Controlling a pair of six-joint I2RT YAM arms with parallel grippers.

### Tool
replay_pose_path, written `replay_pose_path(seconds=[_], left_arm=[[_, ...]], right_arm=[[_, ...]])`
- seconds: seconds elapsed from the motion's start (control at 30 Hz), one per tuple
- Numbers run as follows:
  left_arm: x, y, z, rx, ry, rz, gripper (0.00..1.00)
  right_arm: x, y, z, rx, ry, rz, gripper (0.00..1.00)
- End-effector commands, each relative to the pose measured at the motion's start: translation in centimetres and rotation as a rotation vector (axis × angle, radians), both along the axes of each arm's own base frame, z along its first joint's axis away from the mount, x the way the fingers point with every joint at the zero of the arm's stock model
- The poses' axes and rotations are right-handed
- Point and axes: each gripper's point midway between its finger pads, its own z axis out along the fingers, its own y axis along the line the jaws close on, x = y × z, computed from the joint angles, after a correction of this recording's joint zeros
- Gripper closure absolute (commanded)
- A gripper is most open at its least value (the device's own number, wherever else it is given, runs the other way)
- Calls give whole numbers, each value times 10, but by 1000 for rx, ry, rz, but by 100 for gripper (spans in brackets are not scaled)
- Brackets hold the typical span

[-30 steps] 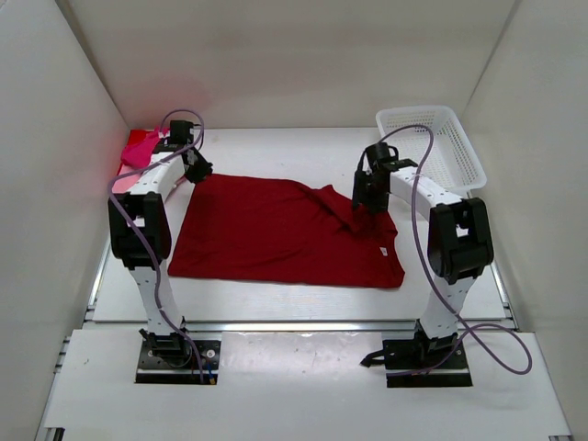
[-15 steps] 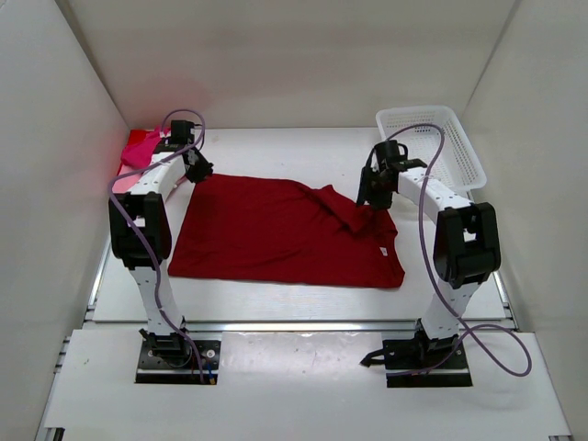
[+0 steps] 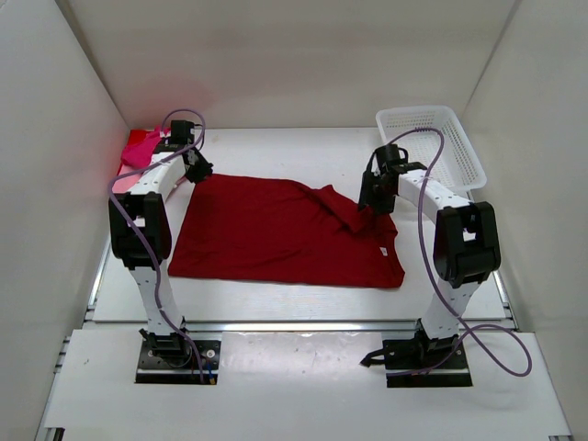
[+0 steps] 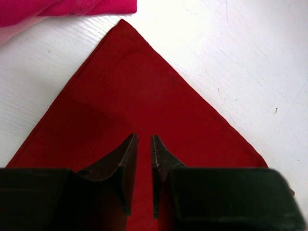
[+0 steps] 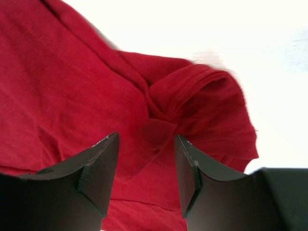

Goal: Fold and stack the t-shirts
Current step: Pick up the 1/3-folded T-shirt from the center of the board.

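Lying flat in the middle of the worktop (image 3: 276, 152) is the dark red t-shirt (image 3: 276, 234). The left end effector (image 4: 144, 138) sits over its far left corner, open just a crack, holding nothing. The right end effector (image 5: 146, 139) is half open over the bunched sleeve (image 5: 202, 101), holding nothing. The pink t-shirts (image 3: 138, 147) lie far left.

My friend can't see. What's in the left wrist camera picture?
The left gripper, its dark fingers almost together, sits over a pointed corner of a dark red t-shirt lying flat on a white table. A bit of hot pink cloth peeks in at the top left.
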Motion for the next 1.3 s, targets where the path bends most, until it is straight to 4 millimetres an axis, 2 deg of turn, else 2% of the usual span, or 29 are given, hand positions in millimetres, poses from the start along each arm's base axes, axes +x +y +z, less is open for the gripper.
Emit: replay_pose_path(seconds=[0.0, 0.1, 0.3, 0.4, 0.43, 0.47, 0.53, 0.57, 0.73, 0.8, 0.83, 0.9, 0.97, 1.1, 1.13, 1.27], left_arm=[[2, -1, 9, 12, -25, -7, 72], [4, -2, 7, 7, -23, -11, 72], [6, -2, 8, 8, -28, -10, 74], [6, -3, 8, 8, -28, -10, 74], [4, -3, 8, 6, -24, -10, 74], [6, -3, 11, 7, -34, -11, 74], [3, -1, 5, 8, -17, -8, 74], [4, 2, 11, 9, -28, -4, 73], [5, 5, 9, 15, -29, -1, 69], [7, 5, 8, 17, -28, -1, 64], [7, 9, 9, 20, -29, 7, 60], [12, 16, 12, 38, -41, 20, 49], [18, 22, 20, 58, -58, 27, 45], [28, 29, 13, 93, -50, 42, 46], [28, 32, 5, 100, -32, 46, 48], [44, 37, 8, 144, -51, 62, 53]], right_arm=[[13, -13, 1, -20, -24, -32, 53], [12, -10, -6, 4, -12, -34, 54], [16, 2, -4, 61, -44, 3, 59], [17, 11, -3, 94, -44, 10, 68], [18, 10, -5, 104, -43, 6, 70], [19, 9, -4, 114, -43, 0, 76], [24, 8, 2, 108, -61, 1, 83], [25, 9, 1, 105, -58, 3, 86], [27, 7, 10, 88, -76, -3, 98], [31, 13, 22, 71, -101, 24, 99], [30, 9, 21, 62, -91, 21, 100], [36, 12, 36, 53, -131, 29, 99], [36, 14, 45, 45, -140, 36, 100], [42, 15, 63, 27, -174, 58, 100], [45, 15, 69, 32, -183, 57, 100], [54, 12, 79, 37, -210, 67, 100]])
